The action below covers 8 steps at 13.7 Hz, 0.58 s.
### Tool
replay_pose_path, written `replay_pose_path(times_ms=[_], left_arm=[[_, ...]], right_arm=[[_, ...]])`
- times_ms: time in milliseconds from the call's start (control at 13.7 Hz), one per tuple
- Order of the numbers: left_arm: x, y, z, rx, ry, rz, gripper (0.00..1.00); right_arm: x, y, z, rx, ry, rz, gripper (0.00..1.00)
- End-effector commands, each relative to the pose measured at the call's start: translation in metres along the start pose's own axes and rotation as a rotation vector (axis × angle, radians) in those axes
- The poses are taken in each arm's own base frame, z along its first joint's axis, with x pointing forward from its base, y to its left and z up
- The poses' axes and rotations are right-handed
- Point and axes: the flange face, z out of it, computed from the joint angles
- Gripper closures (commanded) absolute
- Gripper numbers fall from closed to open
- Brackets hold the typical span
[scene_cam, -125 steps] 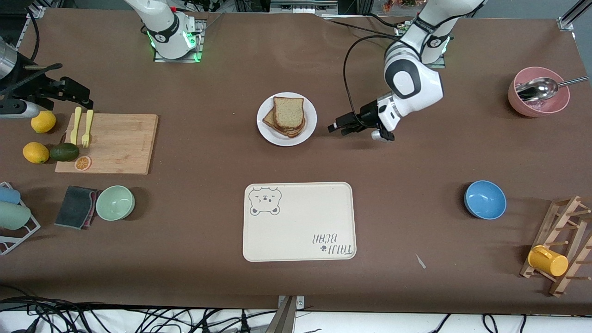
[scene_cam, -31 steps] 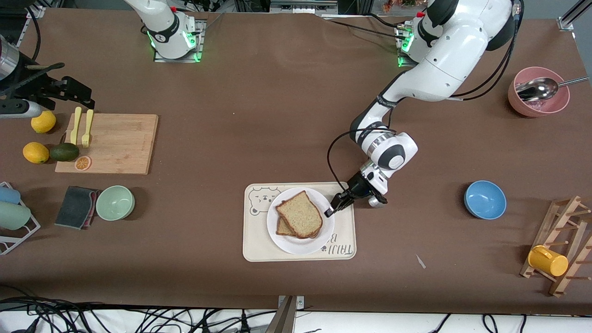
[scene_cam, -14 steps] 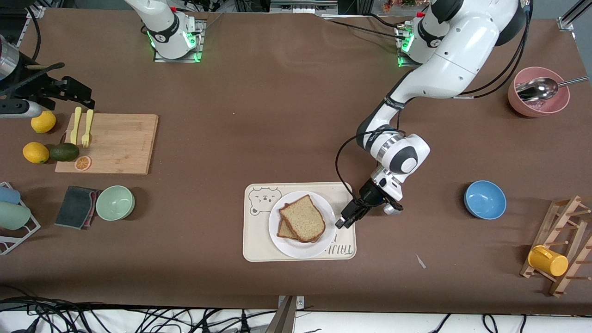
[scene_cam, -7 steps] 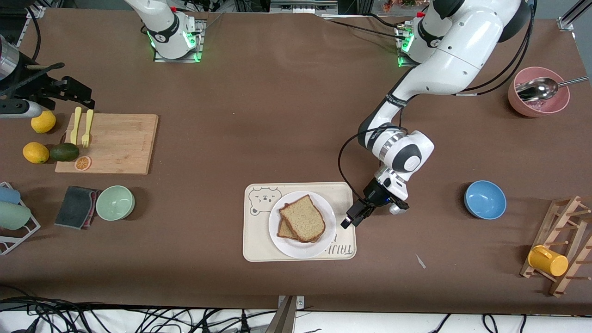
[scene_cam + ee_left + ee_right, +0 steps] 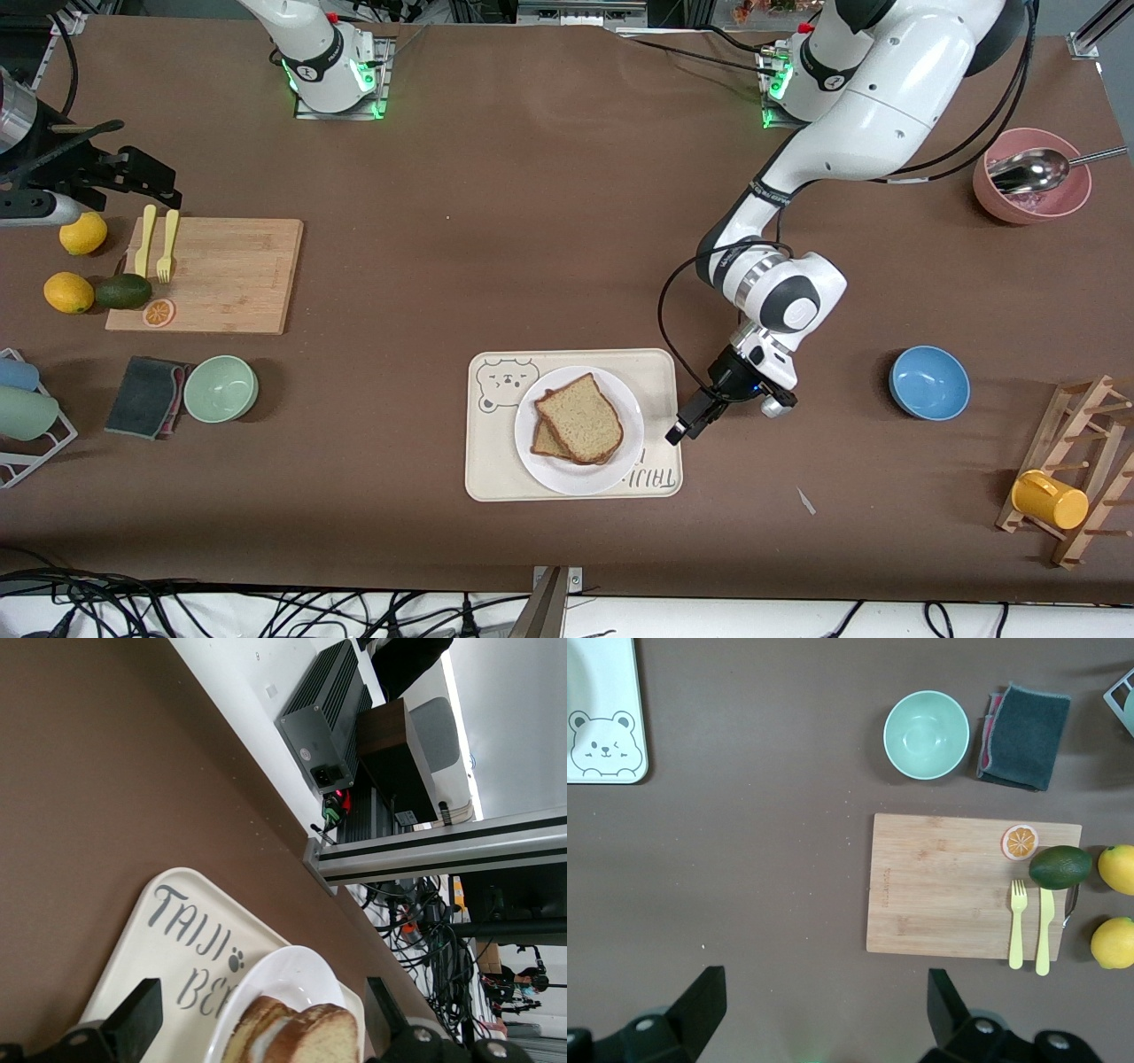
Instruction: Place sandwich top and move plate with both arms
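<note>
1. Clearly, the left gripper's (image 5: 680,434) fingers (image 5: 135,1019) stood apart and empty, just beside the bear-printed tray (image 5: 496,465) at its edge toward the left arm's end of the table.
2. Inward from it, the white plate (image 5: 620,403) sat on that tray, apart from the gripper.
3. On the plate, the sandwich top (image 5: 580,416) lay on a lower slice, slightly askew.
4. The right gripper (image 5: 819,1014) waited high with its fingers (image 5: 700,1005) spread wide, over bare table near the wooden cutting board (image 5: 948,886).
5. By that board lay a yellow fork (image 5: 1018,923), a yellow knife (image 5: 1044,930), an avocado (image 5: 1060,866) and an orange slice (image 5: 1020,842).
6. Nearer the front camera than the board stood a green bowl (image 5: 221,388).
</note>
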Motion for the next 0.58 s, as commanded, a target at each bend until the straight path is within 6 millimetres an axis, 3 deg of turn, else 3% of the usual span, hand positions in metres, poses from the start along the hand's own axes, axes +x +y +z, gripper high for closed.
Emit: replay_pose_path(times_ms=[0, 291, 509], left_arm=[[0.004, 0.017, -0.019, 0.025, -0.026, -0.024, 0.0], [0.028, 0.026, -0.034, 0.095, -0.074, -0.001, 0.0], [0.048, 0.018, -0.053, 0.157, -0.091, 0.069, 0.0]], right_arm=[[0.001, -0.002, -0.006, -0.001, -0.004, -0.004, 0.0], [0.001, -0.002, -0.006, -0.001, -0.004, -0.004, 0.0], [0.001, -0.002, -0.006, -0.001, -0.004, -0.004, 0.0]])
